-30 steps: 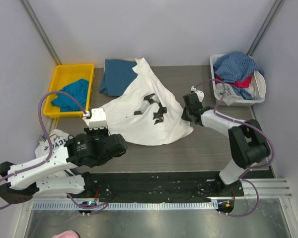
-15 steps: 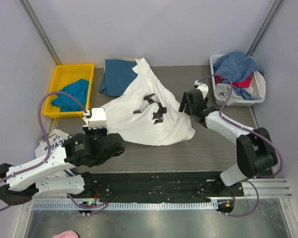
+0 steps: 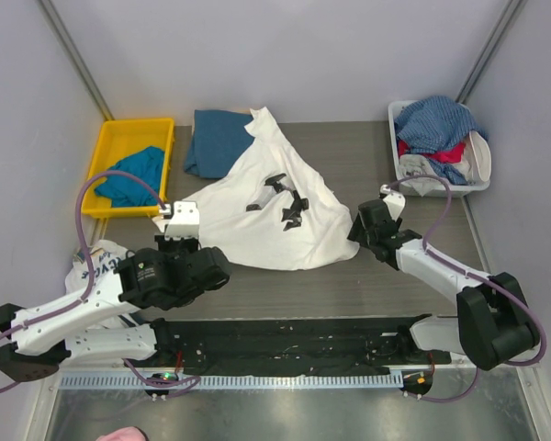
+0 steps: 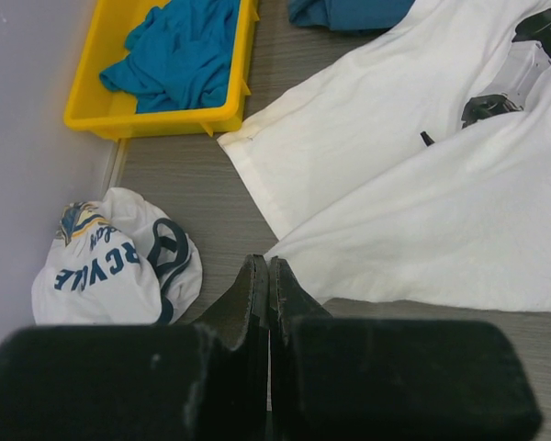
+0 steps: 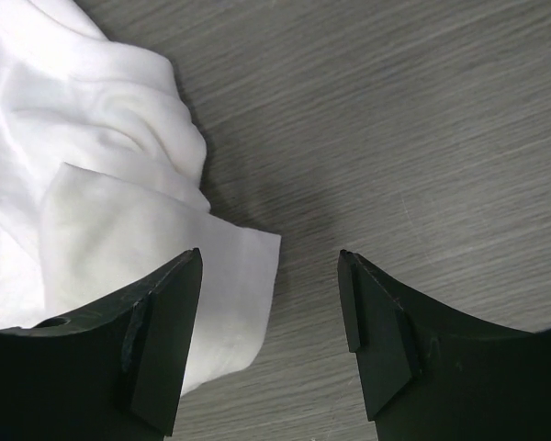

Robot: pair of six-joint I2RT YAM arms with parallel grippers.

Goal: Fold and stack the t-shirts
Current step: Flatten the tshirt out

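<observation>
Tee (image 3: 266, 216), white, long axis near-right to far

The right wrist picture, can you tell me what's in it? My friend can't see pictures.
The right claw hangs open above a grey wood-grain table, holding nothing. A crumpled white t-shirt fills the left side, its corner lying on the table next to one black finger.

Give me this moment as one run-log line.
stage: white tee spread on table, unfolded | left tool: shut, holding tee's left edge | right tool: open, over tee's right corner | blue tee: behind, partly covered
</observation>
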